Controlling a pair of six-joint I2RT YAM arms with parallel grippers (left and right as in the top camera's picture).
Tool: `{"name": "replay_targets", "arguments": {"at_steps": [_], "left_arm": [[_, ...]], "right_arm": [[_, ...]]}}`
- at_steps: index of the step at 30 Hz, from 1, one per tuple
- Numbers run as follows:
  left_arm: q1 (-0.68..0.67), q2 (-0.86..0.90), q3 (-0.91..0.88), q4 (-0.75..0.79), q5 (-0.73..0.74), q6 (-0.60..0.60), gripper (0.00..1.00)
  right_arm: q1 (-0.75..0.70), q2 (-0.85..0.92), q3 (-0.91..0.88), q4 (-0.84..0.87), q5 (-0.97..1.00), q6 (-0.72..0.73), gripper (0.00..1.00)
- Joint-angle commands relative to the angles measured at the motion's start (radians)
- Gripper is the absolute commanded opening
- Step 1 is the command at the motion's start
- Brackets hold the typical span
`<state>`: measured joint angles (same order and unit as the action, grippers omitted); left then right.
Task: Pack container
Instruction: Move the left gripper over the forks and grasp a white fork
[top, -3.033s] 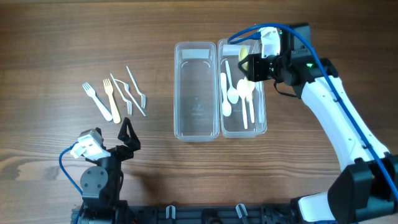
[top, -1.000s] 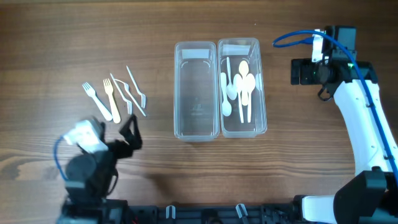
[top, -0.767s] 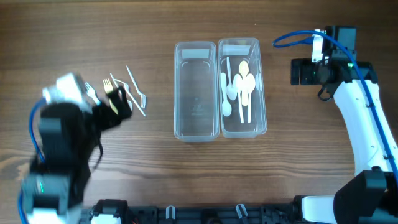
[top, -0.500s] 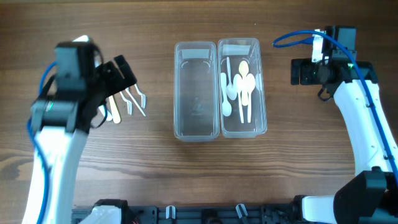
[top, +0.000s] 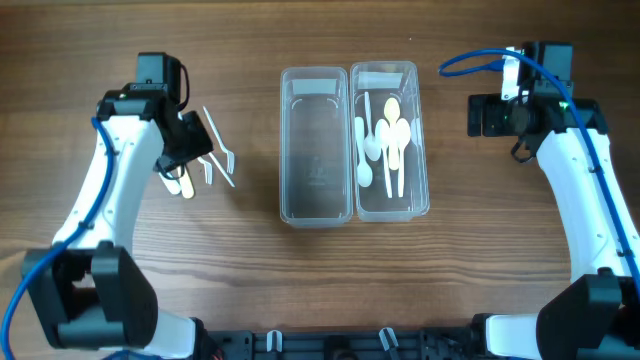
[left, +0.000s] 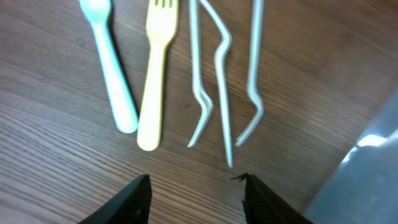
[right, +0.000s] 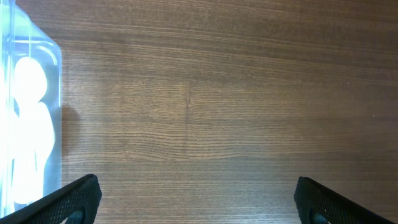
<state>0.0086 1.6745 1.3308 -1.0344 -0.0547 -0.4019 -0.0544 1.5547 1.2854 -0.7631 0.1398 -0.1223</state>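
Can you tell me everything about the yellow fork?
The yellow fork looks like smooth pale yellow plastic. It has short tines at one end and a flat handle with a rounded tip. It lies flat on the wooden table, not in the container yet. A white fork lies close along one side, pointing the same way, and thin bent tools lie on the other. The left gripper hovers near its handle end, jaws apart, not touching it.

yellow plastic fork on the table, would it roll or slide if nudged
The yellow plastic fork lies flat on the smooth wooden table, so it would probably slide, not roll. It looks thin and light, likely easy to lift.
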Motion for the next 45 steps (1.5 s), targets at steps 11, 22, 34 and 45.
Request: {"name": "replay_targets", "arguments": {"at_steps": [11, 22, 34, 45], "left_arm": [[0.077, 0.098, 0.012, 0.048, 0.073, 0.005, 0.53], [0.074, 0.159, 0.011, 0.088, 0.119, 0.005, 0.42], [0.074, 0.198, -0.005, 0.125, 0.137, 0.004, 0.42], [0.074, 0.226, -0.074, 0.222, 0.148, 0.001, 0.35]], "right_arm": [[-0.002, -0.014, 0.018, 0.000, 0.021, -0.009, 1.00], [-0.002, -0.014, 0.018, 0.000, 0.020, -0.009, 1.00], [-0.002, -0.014, 0.018, 0.000, 0.021, -0.009, 1.00], [-0.002, -0.014, 0.018, 0.000, 0.021, -0.009, 1.00]]}}
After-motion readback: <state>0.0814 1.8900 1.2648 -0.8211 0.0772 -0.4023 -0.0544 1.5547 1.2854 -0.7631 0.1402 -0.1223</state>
